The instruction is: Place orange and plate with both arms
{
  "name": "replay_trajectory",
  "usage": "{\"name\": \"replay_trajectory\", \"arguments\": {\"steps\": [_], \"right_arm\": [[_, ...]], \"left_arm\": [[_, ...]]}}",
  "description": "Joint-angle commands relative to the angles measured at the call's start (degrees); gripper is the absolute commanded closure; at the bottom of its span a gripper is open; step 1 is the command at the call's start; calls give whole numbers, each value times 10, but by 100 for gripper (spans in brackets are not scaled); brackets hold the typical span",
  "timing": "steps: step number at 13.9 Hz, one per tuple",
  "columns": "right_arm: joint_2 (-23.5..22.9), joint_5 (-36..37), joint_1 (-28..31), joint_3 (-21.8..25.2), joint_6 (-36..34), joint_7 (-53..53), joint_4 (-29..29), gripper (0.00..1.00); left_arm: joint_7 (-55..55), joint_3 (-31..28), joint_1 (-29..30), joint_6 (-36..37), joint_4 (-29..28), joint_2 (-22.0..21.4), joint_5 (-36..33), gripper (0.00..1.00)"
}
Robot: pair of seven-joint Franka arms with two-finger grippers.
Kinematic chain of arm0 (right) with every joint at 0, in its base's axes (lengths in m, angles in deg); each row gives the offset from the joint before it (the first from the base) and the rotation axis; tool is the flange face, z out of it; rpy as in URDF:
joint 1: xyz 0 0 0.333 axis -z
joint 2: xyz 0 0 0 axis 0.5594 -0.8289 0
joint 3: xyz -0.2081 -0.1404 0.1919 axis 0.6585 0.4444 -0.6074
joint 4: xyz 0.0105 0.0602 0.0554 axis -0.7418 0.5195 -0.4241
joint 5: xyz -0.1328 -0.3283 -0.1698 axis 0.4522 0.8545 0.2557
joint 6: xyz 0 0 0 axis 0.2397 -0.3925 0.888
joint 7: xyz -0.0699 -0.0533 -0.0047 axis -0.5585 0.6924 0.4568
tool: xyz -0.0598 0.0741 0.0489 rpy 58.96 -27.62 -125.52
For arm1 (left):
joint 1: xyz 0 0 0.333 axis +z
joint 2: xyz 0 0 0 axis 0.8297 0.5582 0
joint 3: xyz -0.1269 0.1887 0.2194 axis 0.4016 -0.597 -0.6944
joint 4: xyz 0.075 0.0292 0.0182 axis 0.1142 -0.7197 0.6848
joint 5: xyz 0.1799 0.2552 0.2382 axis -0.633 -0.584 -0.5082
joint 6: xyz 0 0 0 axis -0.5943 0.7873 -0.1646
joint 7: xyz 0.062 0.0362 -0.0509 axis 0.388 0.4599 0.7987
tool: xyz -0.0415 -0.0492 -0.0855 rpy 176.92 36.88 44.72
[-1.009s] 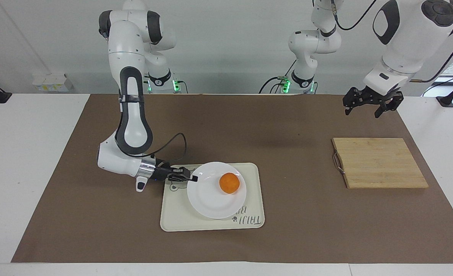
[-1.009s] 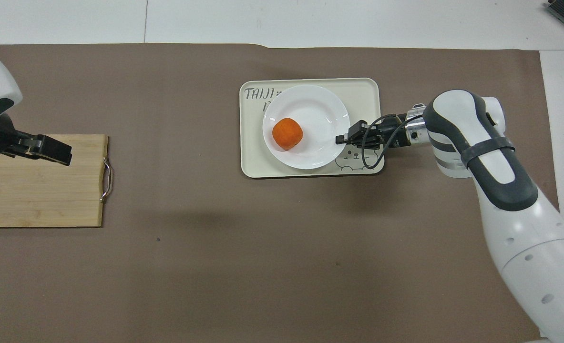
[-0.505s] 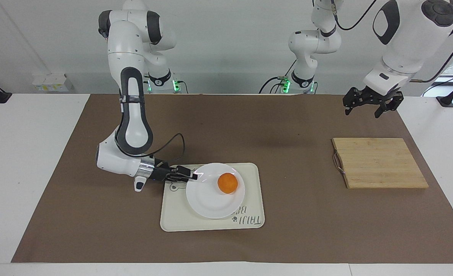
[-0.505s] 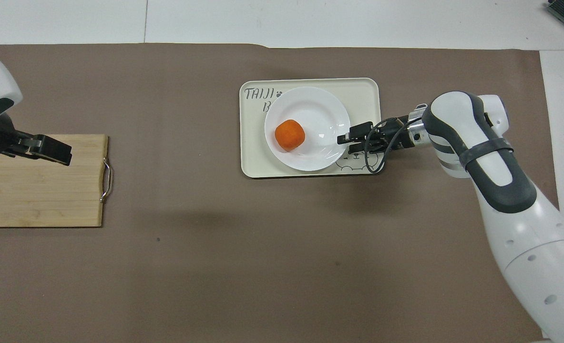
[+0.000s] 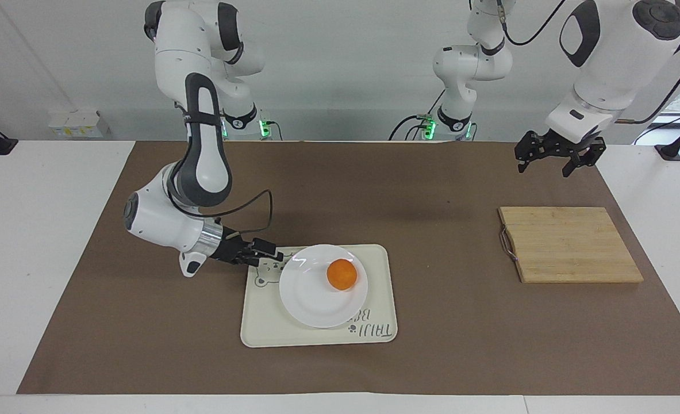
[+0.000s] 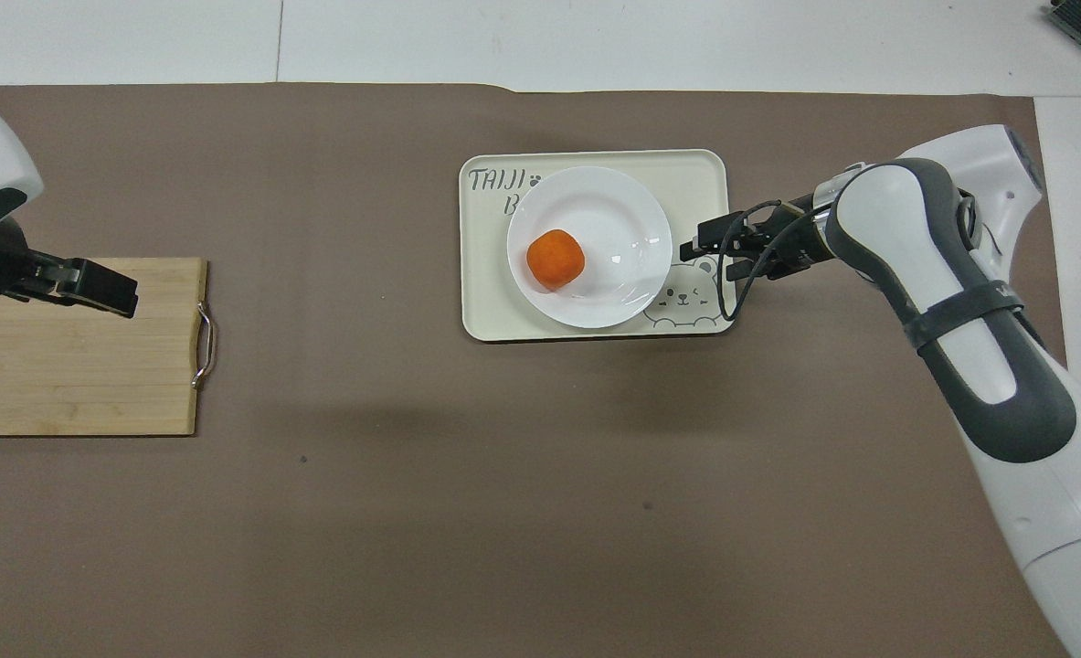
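Observation:
The white plate [image 5: 322, 287] [image 6: 588, 247] lies on the cream tray [image 5: 374, 310] [image 6: 695, 174]. The orange [image 5: 341, 274] [image 6: 555, 260] rests on the plate. My right gripper [image 5: 275, 253] [image 6: 700, 251] is open and empty. It is just off the plate's rim, toward the right arm's end of the table, low over the tray's edge and apart from the plate. My left gripper [image 5: 552, 160] [image 6: 92, 288] is open and empty. It waits raised over the edge of the wooden cutting board.
A wooden cutting board [image 5: 569, 244] [image 6: 74, 366] with a metal handle lies at the left arm's end of the table. A brown mat [image 5: 431, 190] covers the table. The tray has a bear drawing [image 6: 683, 296] beside the plate.
My right gripper has let go of the plate's rim and drawn back toward the right arm's end, rising a little. The plate has settled on the tray. The left arm has not moved.

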Motion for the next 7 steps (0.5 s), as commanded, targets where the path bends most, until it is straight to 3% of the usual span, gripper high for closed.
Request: {"name": "replay_trajectory", "arguments": {"steps": [1, 5, 7], "right_arm": [[41, 101, 0, 0, 33, 48, 3, 0], [99, 282, 8, 1, 28, 107, 5, 0], [119, 330, 15, 2, 21, 136, 7, 0]], "left_arm": [[-3, 3, 5, 7, 6, 1, -7, 0], [-3, 3, 5, 7, 6, 1, -7, 0], [-3, 3, 5, 7, 6, 1, -7, 0]]}}
